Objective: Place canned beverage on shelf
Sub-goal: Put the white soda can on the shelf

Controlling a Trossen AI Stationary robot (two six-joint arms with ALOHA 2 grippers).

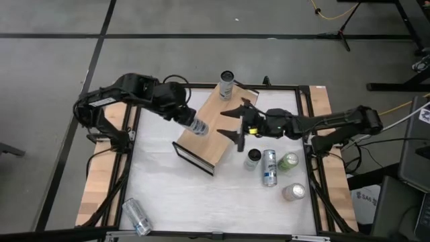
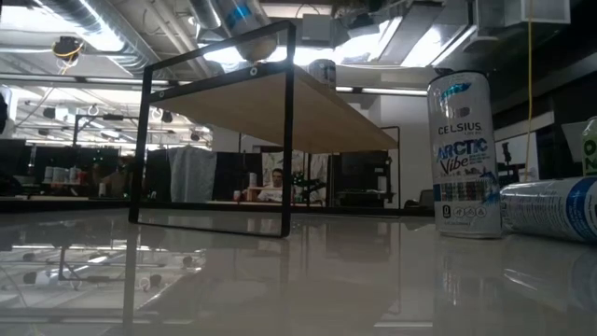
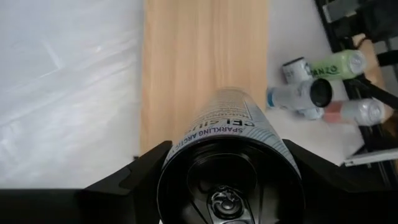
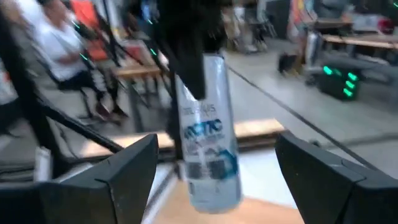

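The shelf is a long light-wood board on black frame ends, standing slantwise on the white table; it also shows in the low view. One can stands on the board's far end. My left gripper is shut on a silver and blue can over the board's middle. My right gripper is open and empty, level beside the shelf's right side, facing that can. My left gripper pinches the can between its two fingers on opposite sides of the wall near the top end, the tab end toward the wrist. The fingers come from above, slanting down. The can hangs tilted, its bottom in the air above the board.
Several cans stand or lie on the table right of the shelf: a white one, a lying silver one, a green one and another. A can lies near the front left corner.
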